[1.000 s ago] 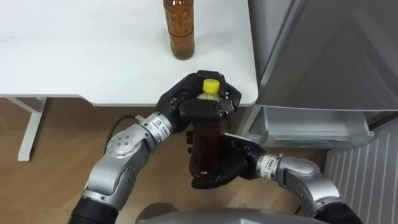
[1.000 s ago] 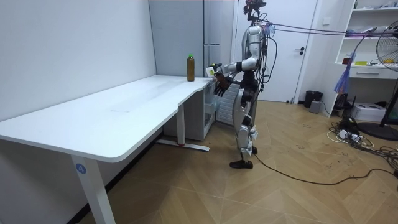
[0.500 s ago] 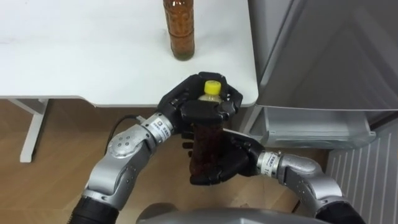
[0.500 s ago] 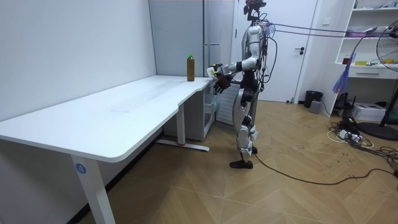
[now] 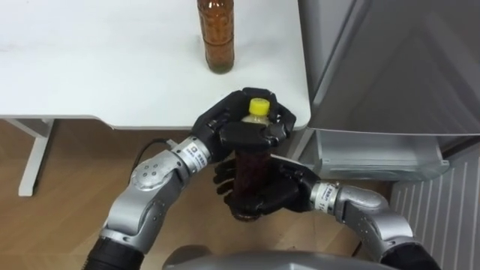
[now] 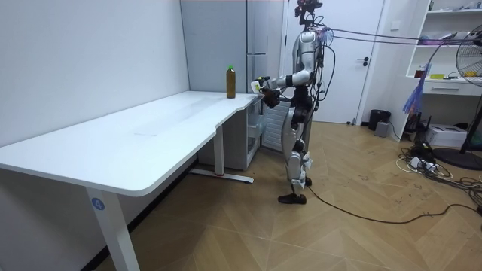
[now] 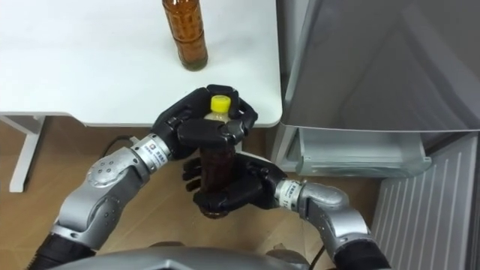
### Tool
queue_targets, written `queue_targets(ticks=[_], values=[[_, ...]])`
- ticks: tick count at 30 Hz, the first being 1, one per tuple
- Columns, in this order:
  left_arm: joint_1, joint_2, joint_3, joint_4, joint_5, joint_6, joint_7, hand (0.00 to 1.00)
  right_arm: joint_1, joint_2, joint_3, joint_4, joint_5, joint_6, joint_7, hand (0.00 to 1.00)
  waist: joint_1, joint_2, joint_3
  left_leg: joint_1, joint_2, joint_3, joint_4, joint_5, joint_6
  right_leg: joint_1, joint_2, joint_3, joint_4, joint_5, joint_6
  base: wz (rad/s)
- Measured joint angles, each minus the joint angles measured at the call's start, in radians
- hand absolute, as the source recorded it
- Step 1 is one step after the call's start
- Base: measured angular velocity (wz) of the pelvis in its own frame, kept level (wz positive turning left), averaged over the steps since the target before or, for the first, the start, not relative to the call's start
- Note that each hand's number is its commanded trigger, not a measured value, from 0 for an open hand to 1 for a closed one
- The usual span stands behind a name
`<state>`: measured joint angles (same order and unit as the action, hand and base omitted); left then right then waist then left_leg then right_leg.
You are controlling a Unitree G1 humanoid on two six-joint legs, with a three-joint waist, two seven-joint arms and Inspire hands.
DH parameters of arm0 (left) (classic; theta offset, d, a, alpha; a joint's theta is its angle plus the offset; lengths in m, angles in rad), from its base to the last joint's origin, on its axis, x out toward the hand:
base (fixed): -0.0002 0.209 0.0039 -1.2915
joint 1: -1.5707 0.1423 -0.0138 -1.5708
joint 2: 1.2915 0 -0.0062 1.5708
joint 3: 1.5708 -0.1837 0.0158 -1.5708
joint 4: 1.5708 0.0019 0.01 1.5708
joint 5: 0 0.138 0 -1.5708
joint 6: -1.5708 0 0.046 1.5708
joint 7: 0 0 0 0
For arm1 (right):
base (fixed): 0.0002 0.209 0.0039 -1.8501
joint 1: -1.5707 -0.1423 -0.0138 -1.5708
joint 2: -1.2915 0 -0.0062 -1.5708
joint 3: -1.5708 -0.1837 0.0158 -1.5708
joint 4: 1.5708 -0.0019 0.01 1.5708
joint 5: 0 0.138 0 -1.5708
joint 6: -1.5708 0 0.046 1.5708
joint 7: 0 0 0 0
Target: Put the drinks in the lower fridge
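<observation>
Black left hand (image 5: 219, 126) and black right hand (image 5: 279, 196) with segmented fingers, white printed bands at both wrists, silver metal forearms, rounded elbow housings, thin black cable looping beside the left elbow, silver-grey torso and legs

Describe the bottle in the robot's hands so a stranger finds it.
Start at the white table beside the grey fridge. Off its corner, the left hand holds a yellow-capped bottle as the right hand closes around it; the other bottle stands on the table.
</observation>
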<state>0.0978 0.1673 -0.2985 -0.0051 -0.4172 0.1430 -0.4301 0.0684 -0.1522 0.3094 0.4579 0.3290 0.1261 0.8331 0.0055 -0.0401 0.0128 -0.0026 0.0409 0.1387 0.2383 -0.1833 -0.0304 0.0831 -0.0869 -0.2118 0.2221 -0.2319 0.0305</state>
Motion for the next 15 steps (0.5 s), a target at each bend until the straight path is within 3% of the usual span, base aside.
queue_targets(ticks=[5, 6, 7, 15], values=[[0.001, 0.002, -0.004, 0.006, -0.024, 0.0, 0.014, 1.0, 0.0, 0.0, 0.008, 0.0, 0.0, -0.003, -0.001, 1.0, 0.001, 0.0, -0.0001, -0.001, 0.0, 0.0, 0.001, 0.0, 0.0, 0.0, 0.0, -0.001, 0.0, 0.0, 0.0, 0.0], [0.001, 0.003, -0.004, 0.006, -0.025, 0.0, 0.014, 0.81, 0.0, -0.001, 0.009, 0.0, 0.0, -0.003, -0.001, 1.0, 0.0, 0.0, 0.0, -0.002, 0.0, 0.0, 0.0, 0.0, 0.0, 0.0, 0.0, -0.002, 0.0, 0.0, 0.0, 0.0], [0.002, 0.003, -0.003, 0.006, -0.025, 0.0, 0.014, 0.0, 0.0, -0.001, 0.01, 0.0, 0.0, -0.003, -0.001, 1.0, 0.0, 0.0, 0.0, -0.002, 0.0, 0.0, 0.0, 0.0, 0.0, 0.0, 0.0, -0.002, 0.0, 0.0, 0.0, 0.0], [0.003, 0.01, 0.003, 0.007, -0.037, 0.0, 0.014, 0.0, 0.0, -0.008, 0.022, 0.0, 0.021, -0.002, 0.005, 1.0, 0.001, 0.001, 0.0006, -0.002, 0.0, 0.0, 0.0, 0.0, 0.0, 0.0, 0.0, -0.002, 0.0, 0.0, 0.0, 0.0]])
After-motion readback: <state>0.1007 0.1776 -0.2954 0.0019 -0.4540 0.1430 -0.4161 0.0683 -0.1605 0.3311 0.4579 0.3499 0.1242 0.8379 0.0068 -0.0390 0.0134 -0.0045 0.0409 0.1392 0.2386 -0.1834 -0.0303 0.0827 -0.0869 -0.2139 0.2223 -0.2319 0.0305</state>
